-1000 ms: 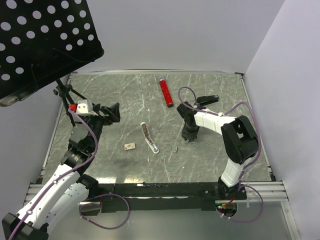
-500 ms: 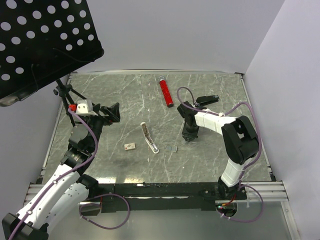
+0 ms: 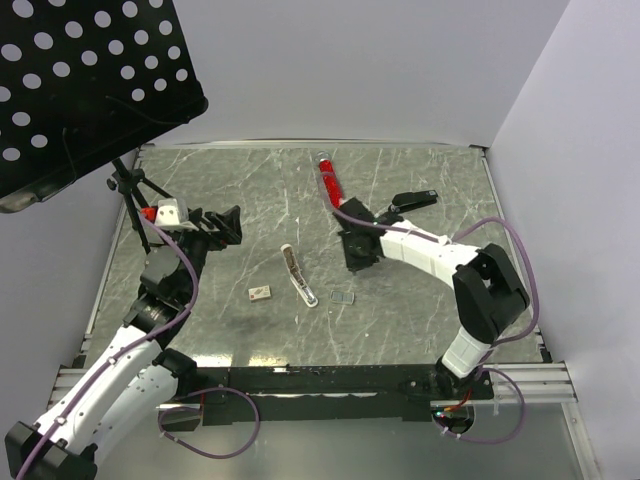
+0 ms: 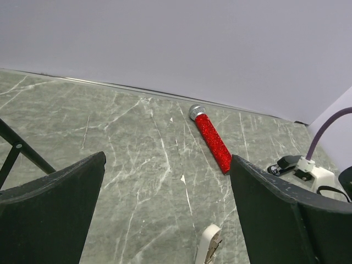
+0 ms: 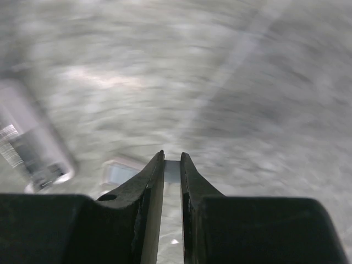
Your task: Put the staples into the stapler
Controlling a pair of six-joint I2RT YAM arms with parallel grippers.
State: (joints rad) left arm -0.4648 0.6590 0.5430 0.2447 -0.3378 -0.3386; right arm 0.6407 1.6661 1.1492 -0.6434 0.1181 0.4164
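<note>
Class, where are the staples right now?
In the top view, some staples lie flat on the table, just right of the slim white piece and on the near side of the right end effector, which holds a small strip of them.

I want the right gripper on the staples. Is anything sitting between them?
Nothing visible. The right gripper, jaws narrowly apart and holding a small strip of staples, hangs over the table; the other staples lie just nearer the bases. The white tool lies off to the left, clear of that line.
</note>
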